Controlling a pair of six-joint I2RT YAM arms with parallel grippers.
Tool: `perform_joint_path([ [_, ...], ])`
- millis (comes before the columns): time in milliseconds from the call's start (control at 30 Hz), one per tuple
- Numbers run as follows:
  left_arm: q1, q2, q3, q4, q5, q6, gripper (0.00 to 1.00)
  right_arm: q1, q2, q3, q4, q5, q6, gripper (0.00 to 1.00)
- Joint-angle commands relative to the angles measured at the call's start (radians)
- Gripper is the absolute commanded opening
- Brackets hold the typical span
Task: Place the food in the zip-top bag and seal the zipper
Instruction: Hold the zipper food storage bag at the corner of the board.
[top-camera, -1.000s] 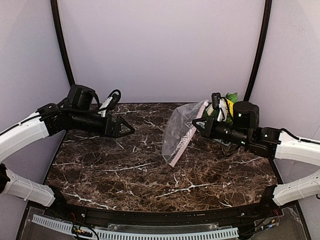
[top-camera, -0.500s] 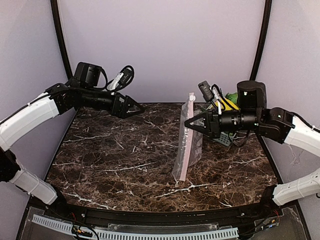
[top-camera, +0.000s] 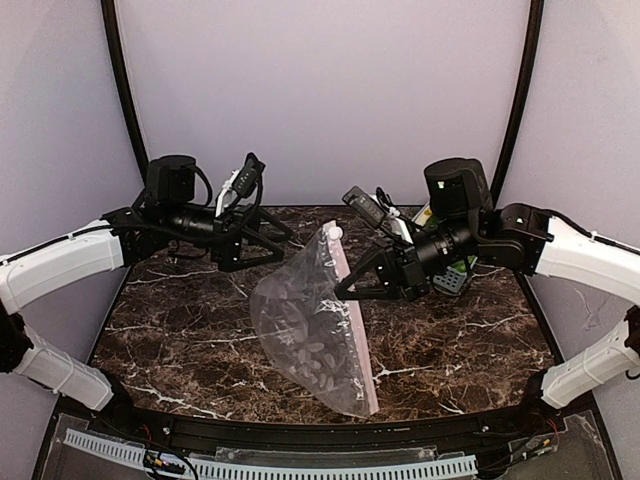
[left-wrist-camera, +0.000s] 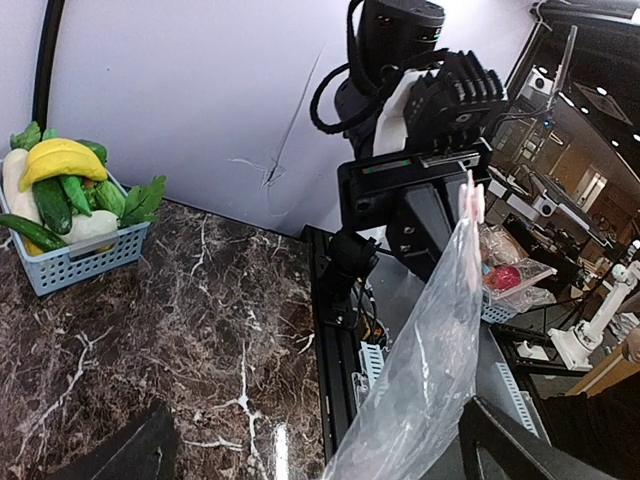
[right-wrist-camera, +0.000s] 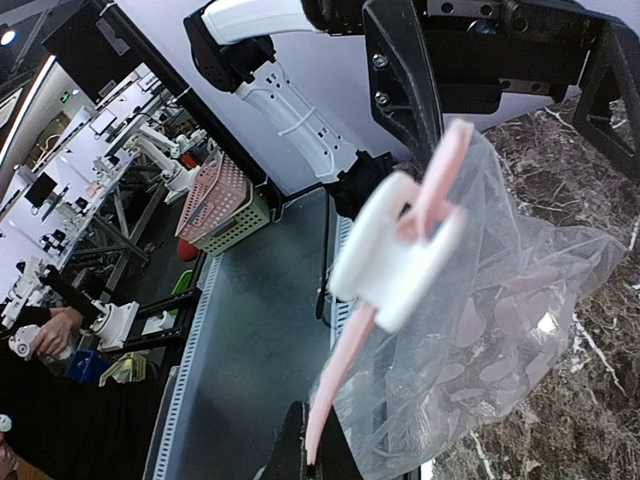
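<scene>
Clear zip-top bag (top-camera: 300, 330) hangs clamped in right tool (top-camera: 342, 290); left tool (top-camera: 280, 248) apart; food (left-wrist-camera: 60, 160) fills blue basket (left-wrist-camera: 85, 262)

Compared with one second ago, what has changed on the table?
The right fingers, still holding the zip-top bag, carried it from a little to the right toward the middle; it now hangs spread wide. The left fingers, open, moved in beside it. The food stayed in its basket.

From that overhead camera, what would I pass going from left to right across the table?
White left arm → its open black jaws → clear spotted plastic bag with a pink edge strip → right arm's black jaws gripping that strip → blue-grey slatted basket → white right arm.
</scene>
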Motion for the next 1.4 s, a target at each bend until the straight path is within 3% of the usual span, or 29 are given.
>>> perform_joint_path([
  [0,-0.011,-0.061,-0.04,0.189,0.091,-0.072,0.99,0.007,0.035,0.029,0.039,-0.127,-0.006,0.0],
  [233,-0.065,-0.021,-0.065,0.283,0.124,-0.172,0.97,0.009,0.099,0.009,0.072,-0.167,0.016,0.0],
  [433,-0.109,0.022,-0.065,0.368,0.168,-0.27,0.64,0.009,0.129,0.0,0.075,-0.161,0.023,0.0],
  [700,-0.112,0.029,-0.061,0.358,0.171,-0.268,0.34,0.009,0.141,-0.014,0.071,-0.143,0.027,0.0],
  [1033,-0.112,0.038,-0.054,0.342,0.17,-0.264,0.11,0.009,0.139,-0.019,0.063,-0.127,0.032,0.0],
  [1067,-0.112,0.037,-0.054,0.342,0.17,-0.263,0.05,0.009,0.139,-0.019,0.061,-0.124,0.031,0.0],
  [1200,-0.113,0.034,-0.05,0.32,0.166,-0.242,0.01,0.007,0.127,-0.007,0.022,-0.065,0.022,0.01],
  [1267,-0.113,0.032,-0.043,0.289,0.153,-0.219,0.01,0.005,0.108,-0.002,0.01,-0.014,0.018,0.2],
  [1367,-0.113,0.031,-0.034,0.237,0.137,-0.181,0.01,0.001,0.064,-0.002,0.016,0.071,0.025,0.57],
])
